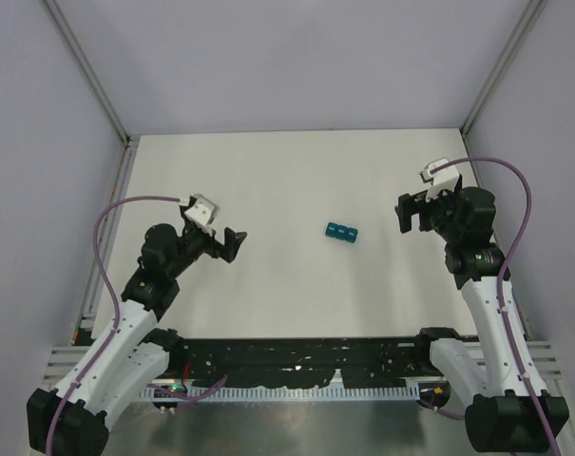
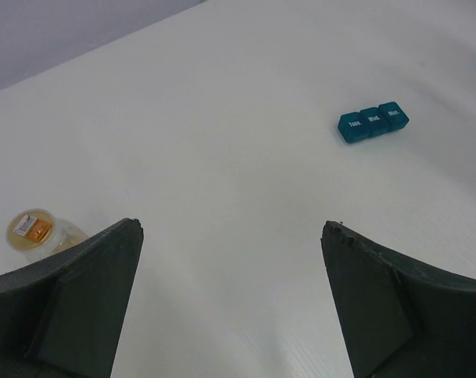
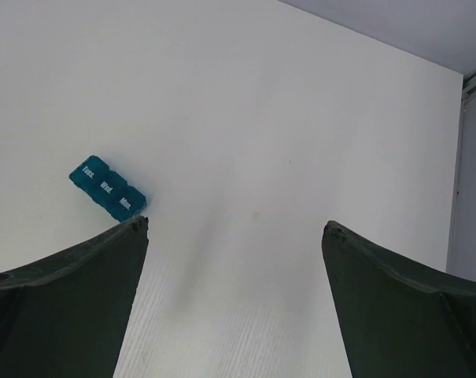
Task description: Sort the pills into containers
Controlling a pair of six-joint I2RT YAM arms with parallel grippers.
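The containers [image 1: 342, 232], a teal-blue strip of three joined compartments with all lids down, lie on the white table between the arms. The strip also shows in the left wrist view [image 2: 373, 122] and the right wrist view [image 3: 108, 187]. My left gripper [image 1: 232, 243] is open and empty, well left of the strip, and points toward it [image 2: 231, 224]. My right gripper [image 1: 407, 215] is open and empty to the strip's right [image 3: 236, 223]. No loose pills can be made out.
A small clear tan-tinted vial [image 2: 37, 231] stands by my left finger in the left wrist view; the top view does not show it. Grey walls with metal posts [image 1: 125, 142] close in the table on three sides.
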